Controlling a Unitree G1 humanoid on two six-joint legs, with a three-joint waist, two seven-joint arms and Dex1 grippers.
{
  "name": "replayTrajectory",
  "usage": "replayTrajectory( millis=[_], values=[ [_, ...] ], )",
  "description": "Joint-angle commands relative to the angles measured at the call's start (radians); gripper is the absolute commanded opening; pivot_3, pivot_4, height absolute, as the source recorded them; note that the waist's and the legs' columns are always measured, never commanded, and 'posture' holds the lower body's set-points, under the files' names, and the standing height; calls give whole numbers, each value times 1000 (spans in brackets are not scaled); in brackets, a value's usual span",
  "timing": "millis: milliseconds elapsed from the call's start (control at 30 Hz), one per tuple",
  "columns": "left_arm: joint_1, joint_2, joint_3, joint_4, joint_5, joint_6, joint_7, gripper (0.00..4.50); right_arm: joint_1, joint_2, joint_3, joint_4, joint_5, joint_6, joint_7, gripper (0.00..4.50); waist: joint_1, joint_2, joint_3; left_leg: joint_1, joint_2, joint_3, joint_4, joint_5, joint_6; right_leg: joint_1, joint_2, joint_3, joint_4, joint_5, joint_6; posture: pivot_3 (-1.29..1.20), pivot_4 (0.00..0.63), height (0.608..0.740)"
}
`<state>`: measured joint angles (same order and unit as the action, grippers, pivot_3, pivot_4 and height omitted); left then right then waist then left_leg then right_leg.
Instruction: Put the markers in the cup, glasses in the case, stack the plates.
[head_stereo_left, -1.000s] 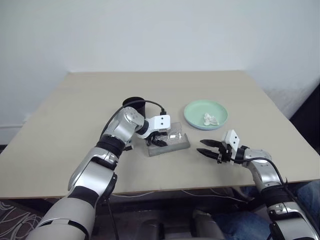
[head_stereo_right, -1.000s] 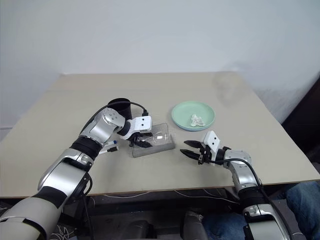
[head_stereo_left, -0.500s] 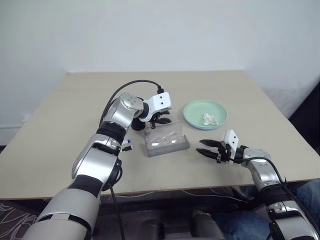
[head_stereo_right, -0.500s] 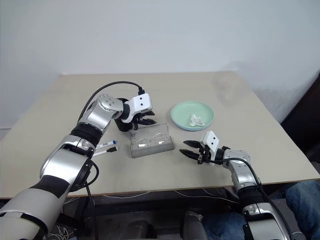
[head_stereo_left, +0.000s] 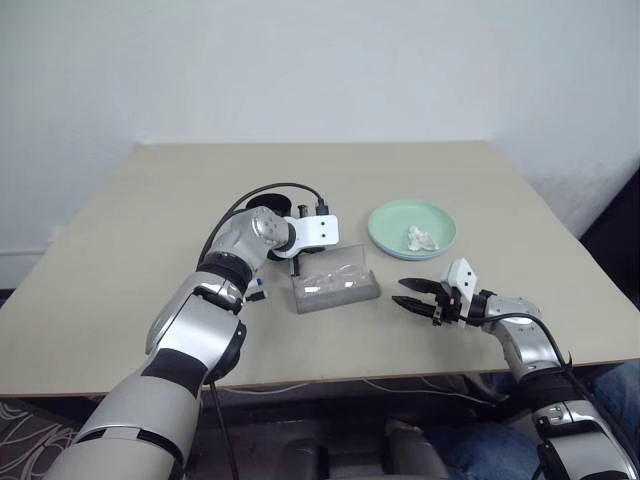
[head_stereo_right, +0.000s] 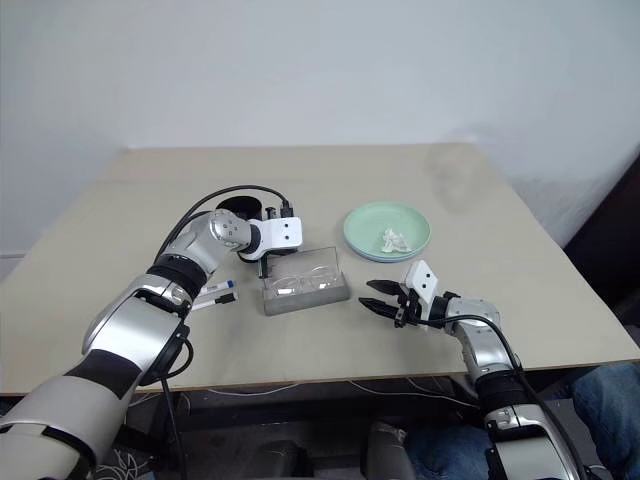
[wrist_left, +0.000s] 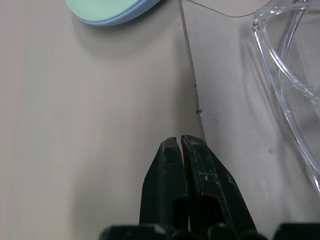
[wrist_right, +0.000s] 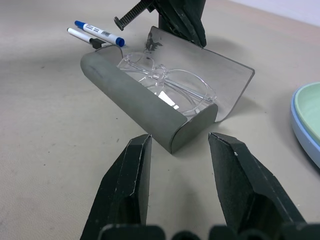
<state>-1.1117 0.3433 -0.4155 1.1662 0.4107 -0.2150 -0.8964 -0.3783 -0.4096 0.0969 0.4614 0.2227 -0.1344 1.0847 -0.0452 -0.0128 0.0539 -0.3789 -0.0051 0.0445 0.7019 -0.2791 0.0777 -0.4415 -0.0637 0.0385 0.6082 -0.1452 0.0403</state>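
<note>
The grey case (head_stereo_left: 335, 291) lies mid-table with its clear lid (head_stereo_left: 342, 261) standing up, and the clear glasses (wrist_right: 165, 82) rest inside it. My left gripper (wrist_left: 180, 142) is shut, its tips against the lid's back edge with nothing between them. Behind that arm stands the black cup (head_stereo_left: 268, 205). Two markers (wrist_right: 95, 34) lie side by side on the table left of the case. The mint green plate (head_stereo_left: 395, 222) sits on the light blue one (wrist_left: 135, 10). My right gripper (wrist_right: 175, 150) hovers open just right of the case, holding nothing.
A crumpled white tissue (head_stereo_left: 420, 237) lies on the green plate. The left arm's black cable (head_stereo_left: 262, 190) loops above the cup. The table (head_stereo_left: 150, 230) has free room at the far side and at the left.
My left gripper has lifted out of the case, where it was over the glasses, closed, and come down behind the upright lid. The right arm has not moved.
</note>
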Motion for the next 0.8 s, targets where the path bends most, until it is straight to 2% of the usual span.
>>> replayTrajectory(
  millis=[33, 267, 433, 567, 700, 800],
  values=[
    [-5, -5, 40, -31, -65, 28, -127, 33, -8, -2, -14, -36, 4, -15, -7, 1965, 0, 0, 0, 0, 0, 0, 0, 0, 0, 0, 0, 0, 0, 0, 0, 0, 0, 721],
    [39, 33, 100, -208, -181, 119, -356, 33, -10, -2, -13, -34, 3, -17, -10, 1965, -1, 0, 0, -1, 0, 0, 0, 0, 0, 0, 0, 0, 0, 0, 0, 0, 0, 721],
    [166, 86, 75, -449, -216, 197, -480, 33, -21, 4, -8, -23, 1, -18, -8, 1965, -6, 0, 0, 0, 1, 0, 0, 0, 0, 0, 0, 1, 0, 0, 0, 0, 0, 721],
    [262, 129, 45, -586, -195, 247, -504, 33, -26, 7, -4, -20, 0, -18, -6, 1965, -6, 0, 0, 0, 1, 1, 1, 0, 0, 0, 0, 1, 1, 0, -1, 0, 0, 721],
    [303, 157, 30, -633, -174, 265, -475, 33, -28, 8, -2, -19, -2, -17, -2, 1965, -6, 0, 0, 1, 1, 0, 1, 0, 1, 1, 0, 1, 1, 0, -1, 0, 0, 721],
    [308, 163, 61, -663, -212, 302, -464, 33, -32, 7, -2, -18, -2, -14, 2, 1965, -6, 0, 0, 2, 1, 1, 1, 1, 1, 2, -1, 1, 1, 0, -1, 0, 0, 721]
  ],
)
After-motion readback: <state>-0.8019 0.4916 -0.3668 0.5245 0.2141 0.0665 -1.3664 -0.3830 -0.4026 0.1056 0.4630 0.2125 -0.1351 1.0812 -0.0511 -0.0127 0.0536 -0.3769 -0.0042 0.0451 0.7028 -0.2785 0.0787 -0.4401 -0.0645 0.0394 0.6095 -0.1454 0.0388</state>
